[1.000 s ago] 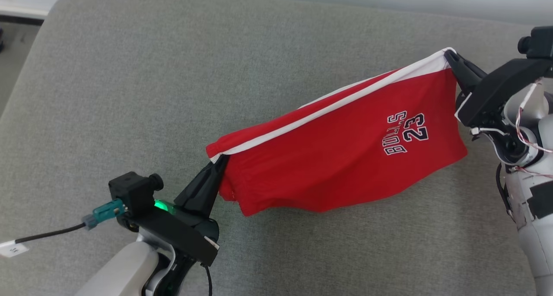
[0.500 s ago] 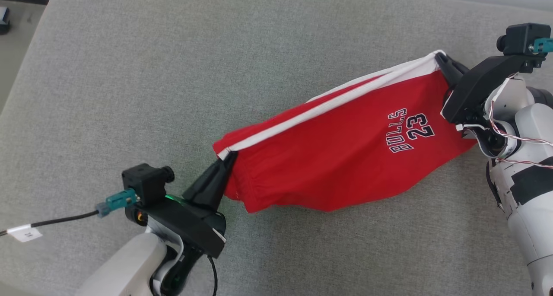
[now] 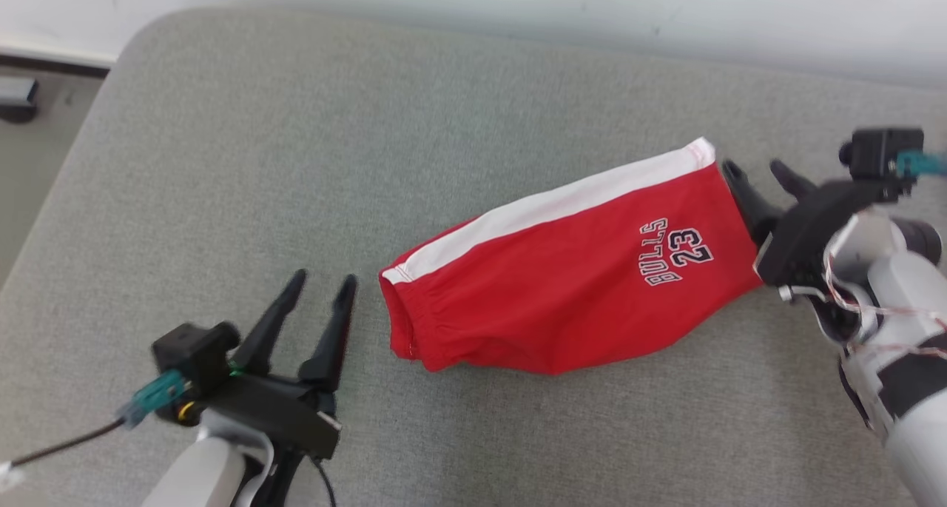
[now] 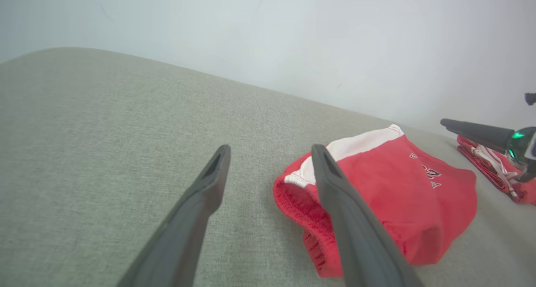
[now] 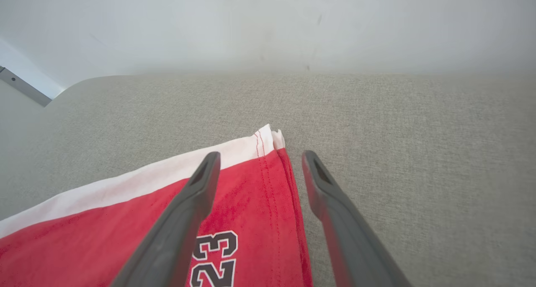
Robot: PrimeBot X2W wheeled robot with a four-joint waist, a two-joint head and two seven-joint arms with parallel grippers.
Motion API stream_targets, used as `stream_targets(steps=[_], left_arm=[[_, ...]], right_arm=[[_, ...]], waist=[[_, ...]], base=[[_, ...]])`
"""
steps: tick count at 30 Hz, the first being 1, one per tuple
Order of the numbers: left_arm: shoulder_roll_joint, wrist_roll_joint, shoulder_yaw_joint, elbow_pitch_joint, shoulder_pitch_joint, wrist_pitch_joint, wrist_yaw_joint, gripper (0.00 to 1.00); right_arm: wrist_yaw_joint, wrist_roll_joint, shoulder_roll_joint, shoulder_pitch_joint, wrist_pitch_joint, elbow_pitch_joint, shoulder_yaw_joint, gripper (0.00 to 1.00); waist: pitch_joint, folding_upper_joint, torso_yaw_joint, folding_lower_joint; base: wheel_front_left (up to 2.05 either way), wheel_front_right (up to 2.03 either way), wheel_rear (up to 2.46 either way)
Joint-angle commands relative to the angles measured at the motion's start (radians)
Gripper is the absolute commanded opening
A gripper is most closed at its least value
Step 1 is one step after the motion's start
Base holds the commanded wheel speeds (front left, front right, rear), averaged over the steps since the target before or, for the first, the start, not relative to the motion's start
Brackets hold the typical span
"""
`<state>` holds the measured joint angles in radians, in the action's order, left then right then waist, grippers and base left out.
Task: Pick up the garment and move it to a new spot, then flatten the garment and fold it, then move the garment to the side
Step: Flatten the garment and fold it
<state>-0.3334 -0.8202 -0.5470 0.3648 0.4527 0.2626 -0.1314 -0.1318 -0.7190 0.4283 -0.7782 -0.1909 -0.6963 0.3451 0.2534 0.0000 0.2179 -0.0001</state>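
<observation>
The garment (image 3: 562,300), red shorts with a white side stripe and "BULLS 23" printed on them, lies doubled over on a grey padded surface (image 3: 259,122). It runs on a slant from its gathered waistband at the near left to its hem at the far right, white stripe along the far edge. It rests loose, with the cloth puffed up a little near the waistband.

The left tool (image 3: 323,277) sits just left of the waistband, clear of it, its two dark fingers spread wide and holding nothing. In the left wrist view the waistband opening shows just beyond the tool's right finger.

The right tool (image 3: 753,168) stands at the hem end, also spread wide and empty. In the right wrist view one finger hangs over the red cloth by the "23" and the other over bare grey fabric, with the hem edge between them. Whether a finger touches the cloth cannot be told.

A pale wall (image 3: 518,4) rises behind the far edge of the surface.
</observation>
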Motion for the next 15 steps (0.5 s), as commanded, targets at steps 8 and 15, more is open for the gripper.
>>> stream_targets(steps=[8, 15], left_arm=[[0.127, 0.342, 0.293, -0.087, -0.213, 0.003, 0.012, 1.00], [0.227, 0.463, 0.414, -0.126, -0.309, 0.003, 0.001, 1.00]], right_arm=[[0.003, -0.051, 0.053, 0.125, 0.052, 0.002, 0.047, 1.00], [0.003, -0.060, 0.057, 0.140, 0.060, -0.044, 0.076, 1.00]], waist=[[-0.079, 0.0000, -0.019, 0.0001], [-0.066, 0.0000, -0.002, 0.0001]], base=[[0.00, 0.00, 0.00], [0.00, 0.00, 0.00]])
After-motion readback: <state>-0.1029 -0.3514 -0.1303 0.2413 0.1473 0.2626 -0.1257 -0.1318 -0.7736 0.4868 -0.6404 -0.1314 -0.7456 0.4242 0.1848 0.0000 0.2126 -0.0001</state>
